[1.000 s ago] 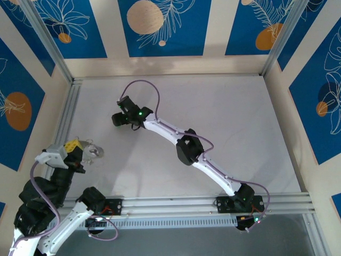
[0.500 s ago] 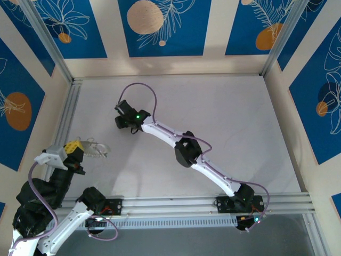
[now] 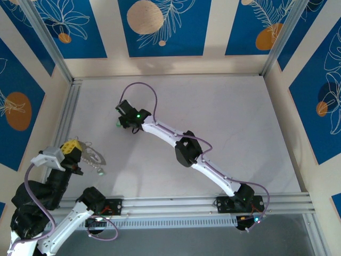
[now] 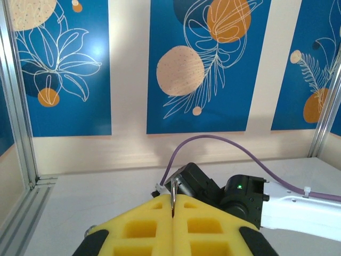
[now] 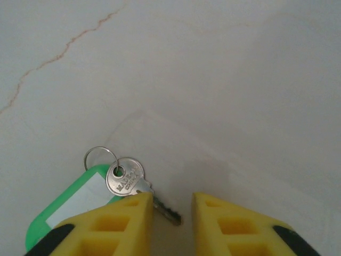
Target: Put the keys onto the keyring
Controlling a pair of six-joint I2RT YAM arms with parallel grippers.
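Top: left gripper sits at the near-left table edge, thin silvery wire keyring sticking out from its tip; right gripper is down on the white table mid-left, beside a green plastic tag
Left wrist: yellow foam fingers pressed together, pinching the keyring wire
Right wrist: yellow fingers part-spread, small silver key lies flat on the table with the green tag, blade tip in the gap, not clamped

A: Right gripper status?
B: Yellow fingers are seen parted, low over the worktop. A silver key is laid flat, with its blade tip in the gap.
A: Anything attached?
B: A small ring is threaded through its head, and a green tag is seen beneath. A thin crack is noted in the surface.
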